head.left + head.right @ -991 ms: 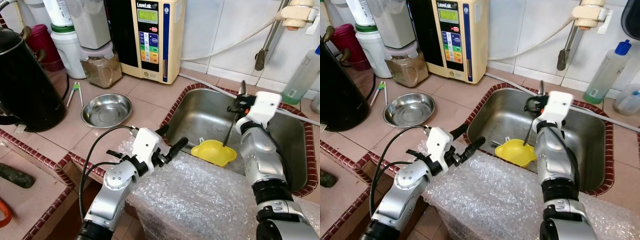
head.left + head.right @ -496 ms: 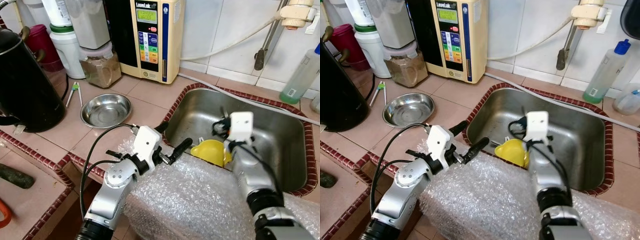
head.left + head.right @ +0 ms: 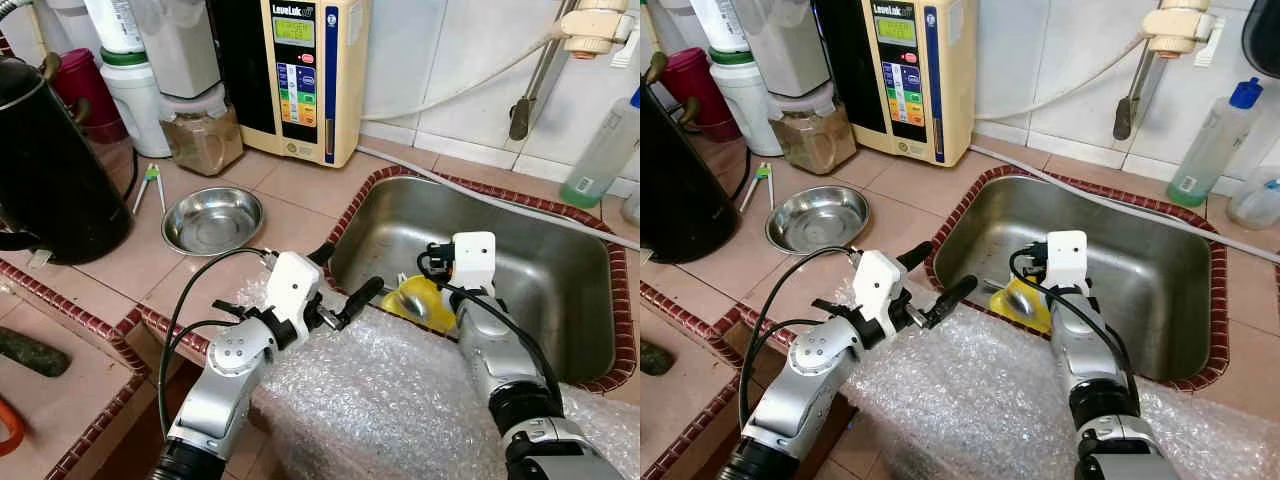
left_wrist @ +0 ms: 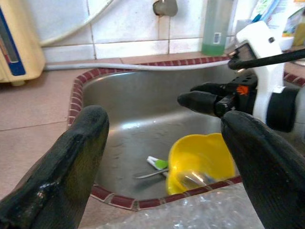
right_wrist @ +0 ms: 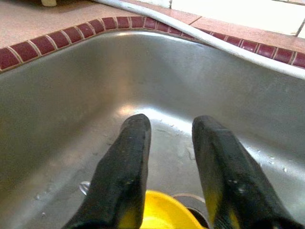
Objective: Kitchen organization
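A yellow bowl [image 3: 436, 308] lies in the steel sink [image 3: 560, 300] near its front wall, with a shiny metal utensil [image 4: 190, 180] lying in it. My right gripper [image 5: 170, 123] is low inside the sink, just above the bowl, open with nothing between its fingers. A small green and white utensil [image 4: 157, 163] rests on the sink floor beside the bowl. My left gripper [image 3: 345, 275] hovers open over the bubble wrap [image 3: 380, 400] at the sink's front left corner and holds nothing.
On the counter to the left stand a steel dish [image 3: 212, 220], a black kettle [image 3: 45, 170], a jar [image 3: 205, 135] and a cream water machine [image 3: 305, 70]. A hose [image 3: 470, 185] runs behind the sink. A green bottle [image 3: 605, 150] stands at the back right.
My right gripper, which held a long thin utensil upright above the sink's far side, has come down toward the bowl and now stands open. The left arm has barely moved.
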Robot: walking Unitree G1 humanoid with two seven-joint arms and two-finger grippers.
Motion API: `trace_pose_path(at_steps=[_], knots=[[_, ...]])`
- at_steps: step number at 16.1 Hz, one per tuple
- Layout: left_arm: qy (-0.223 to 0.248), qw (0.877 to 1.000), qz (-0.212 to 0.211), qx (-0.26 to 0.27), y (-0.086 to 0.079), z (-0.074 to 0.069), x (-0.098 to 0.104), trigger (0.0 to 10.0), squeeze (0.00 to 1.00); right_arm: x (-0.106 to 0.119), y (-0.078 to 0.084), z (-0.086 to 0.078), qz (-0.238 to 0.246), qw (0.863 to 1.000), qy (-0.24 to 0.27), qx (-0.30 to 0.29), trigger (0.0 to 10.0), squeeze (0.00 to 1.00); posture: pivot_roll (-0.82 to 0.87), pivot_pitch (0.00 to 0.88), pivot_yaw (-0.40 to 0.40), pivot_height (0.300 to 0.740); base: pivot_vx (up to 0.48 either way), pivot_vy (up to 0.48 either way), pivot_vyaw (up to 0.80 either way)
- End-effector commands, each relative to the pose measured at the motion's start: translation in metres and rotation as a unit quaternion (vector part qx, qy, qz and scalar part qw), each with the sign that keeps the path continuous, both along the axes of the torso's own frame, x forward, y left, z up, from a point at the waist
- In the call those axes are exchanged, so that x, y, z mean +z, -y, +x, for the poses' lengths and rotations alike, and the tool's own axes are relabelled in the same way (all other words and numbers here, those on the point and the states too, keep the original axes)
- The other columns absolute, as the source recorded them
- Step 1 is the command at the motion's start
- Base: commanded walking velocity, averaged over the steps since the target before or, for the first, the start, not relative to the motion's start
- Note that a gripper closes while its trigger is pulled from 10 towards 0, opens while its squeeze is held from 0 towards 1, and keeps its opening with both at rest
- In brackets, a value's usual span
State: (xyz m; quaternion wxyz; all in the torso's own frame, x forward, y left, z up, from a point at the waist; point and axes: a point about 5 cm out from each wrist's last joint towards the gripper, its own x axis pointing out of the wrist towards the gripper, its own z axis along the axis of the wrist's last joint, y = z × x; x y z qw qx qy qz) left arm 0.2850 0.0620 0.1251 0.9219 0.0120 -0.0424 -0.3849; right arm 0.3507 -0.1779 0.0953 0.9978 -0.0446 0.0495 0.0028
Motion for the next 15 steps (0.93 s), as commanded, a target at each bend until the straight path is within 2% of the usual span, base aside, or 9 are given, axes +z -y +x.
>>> trace_pose_path(at_steps=[1,4,7,9,11,14,15], knots=[[0.014,1.000,0.005,0.010,-0.002,0.003,0.006,10.0,1.00,0.002,-0.005,0.000,0.006,1.000,0.011,0.011,10.0,1.00,0.05,0.065,0.058,0.740,0.000,0.000,0.00],[0.022,0.998,-0.001,0.059,-0.013,0.011,0.010,10.0,1.00,0.015,-0.018,-0.004,0.044,0.996,0.060,0.042,10.0,1.00,0.05,0.065,0.054,0.740,0.000,0.000,0.00],[-0.005,0.991,-0.026,0.132,-0.032,0.024,0.011,10.0,1.00,0.028,-0.030,-0.013,0.071,0.989,0.101,0.084,10.0,1.00,0.05,0.067,0.056,0.740,0.000,0.000,0.00],[-0.035,0.979,-0.055,0.191,-0.046,0.034,0.010,10.0,1.00,0.035,-0.041,-0.024,0.062,0.984,0.117,0.117,10.0,1.00,0.04,0.067,0.057,0.740,0.000,0.000,0.00],[-0.050,0.968,-0.064,0.239,-0.059,0.045,0.010,10.0,1.00,0.035,-0.049,-0.037,0.058,0.980,0.122,0.146,10.0,1.00,0.04,0.066,0.059,0.740,0.000,0.000,0.00],[-0.040,0.951,-0.066,0.300,-0.076,0.056,0.015,10.0,1.00,0.031,-0.054,-0.058,0.063,0.977,0.105,0.177,10.0,1.00,0.03,0.066,0.058,0.740,0.000,0.000,0.00],[-0.041,0.939,-0.064,0.336,-0.086,0.060,0.015,10.0,1.00,0.028,-0.053,-0.064,0.063,0.976,0.099,0.181,10.0,1.00,0.02,0.069,0.058,0.740,0.000,0.000,0.00]])
